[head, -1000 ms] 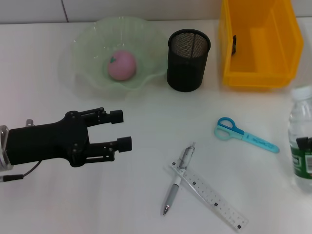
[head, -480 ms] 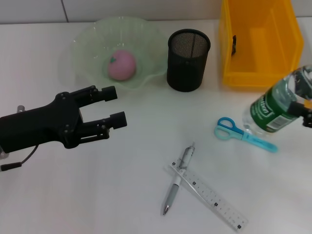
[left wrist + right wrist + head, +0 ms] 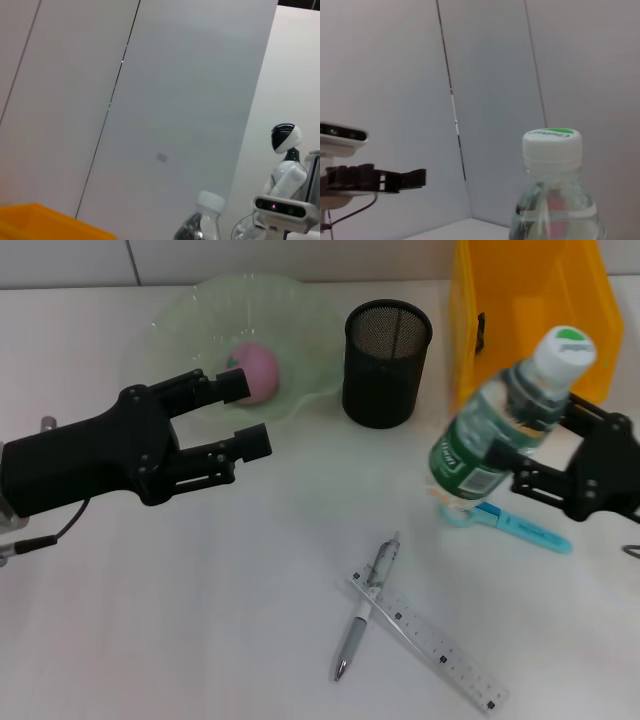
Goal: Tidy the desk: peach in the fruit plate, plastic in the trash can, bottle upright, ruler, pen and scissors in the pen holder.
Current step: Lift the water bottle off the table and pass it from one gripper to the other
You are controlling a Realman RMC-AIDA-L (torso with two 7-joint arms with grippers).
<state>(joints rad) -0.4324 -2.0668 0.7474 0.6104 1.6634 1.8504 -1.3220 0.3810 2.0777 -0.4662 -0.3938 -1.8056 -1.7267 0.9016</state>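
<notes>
My right gripper [image 3: 537, 448] is shut on the clear, green-labelled bottle [image 3: 497, 430], which hangs tilted above the table with its white cap [image 3: 569, 346] up and to the right. The cap [image 3: 552, 143] is in the lower right of the right wrist view. A pink peach [image 3: 256, 368] lies in the green fruit plate [image 3: 180, 325]. My left gripper [image 3: 245, 412] is open beside the plate's near rim, holding nothing. The black mesh pen holder [image 3: 387, 362] stands at mid-back. Blue scissors [image 3: 520, 527] lie partly under the bottle. The pen [image 3: 364, 610] and ruler [image 3: 430, 642] lie crossed in front. Plastic is in view.
The yellow trash can [image 3: 530, 325] stands at the back right, with a small dark thing [image 3: 481, 330] against its inner wall. The left wrist view shows the bin's edge [image 3: 45, 220], the bottle top [image 3: 209, 201] and a white robot [image 3: 285, 165] far behind.
The right gripper lifted the bottle from the right edge and carried it left, still tilted. The left gripper moved up and right toward the fruit plate.
</notes>
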